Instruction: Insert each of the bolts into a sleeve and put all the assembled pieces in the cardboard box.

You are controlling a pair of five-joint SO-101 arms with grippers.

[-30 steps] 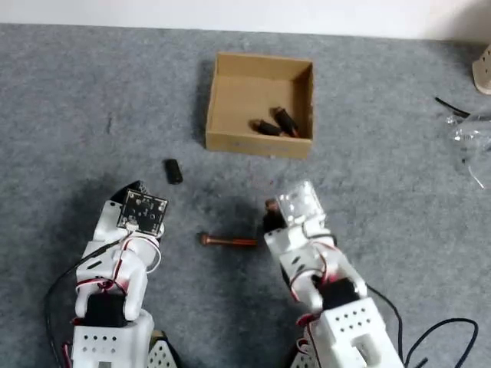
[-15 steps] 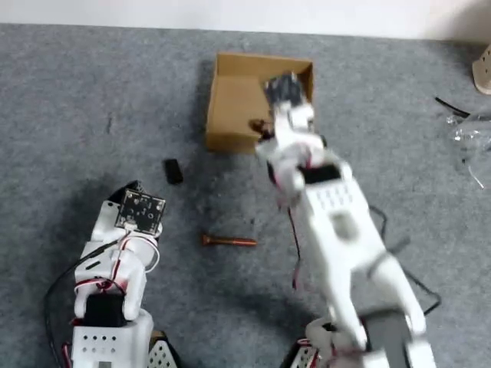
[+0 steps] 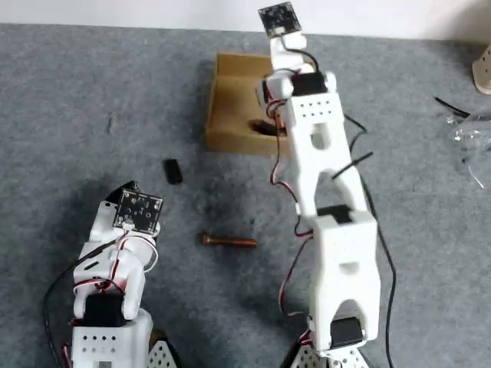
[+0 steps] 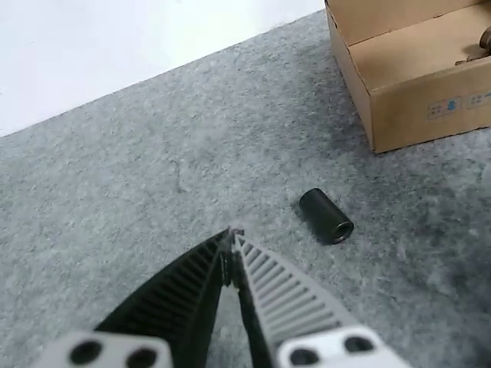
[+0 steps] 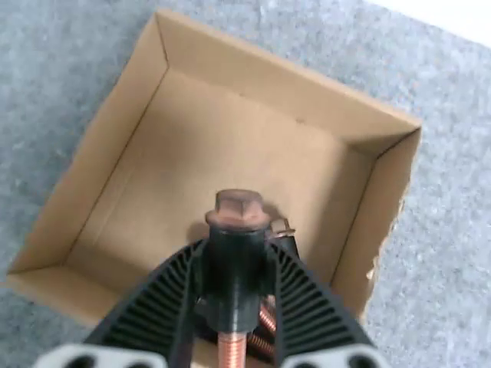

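My right gripper point(image 5: 235, 264) is shut on an assembled piece point(image 5: 237, 210), a copper bolt through a black sleeve, and holds it above the floor of the cardboard box point(image 5: 146, 192). Other assembled pieces point(image 5: 265, 319) lie in the box under the fingers. In the high view the right arm stretches out over the box point(image 3: 227, 92). A loose copper bolt point(image 3: 229, 241) lies on the grey mat between the arms. A loose black sleeve point(image 3: 173, 171) point(image 4: 325, 216) lies just ahead of my left gripper point(image 4: 232, 239), which is shut on nothing, low over the mat.
Grey mat covers the table. Clear plastic and a black cable point(image 3: 464, 123) lie at the far right edge. The box's near wall point(image 4: 418, 107) stands beyond the loose sleeve.
The right arm has swung from the near middle of the mat out over the box, carrying the assembled piece. The left arm, loose bolt and loose sleeve have stayed put.
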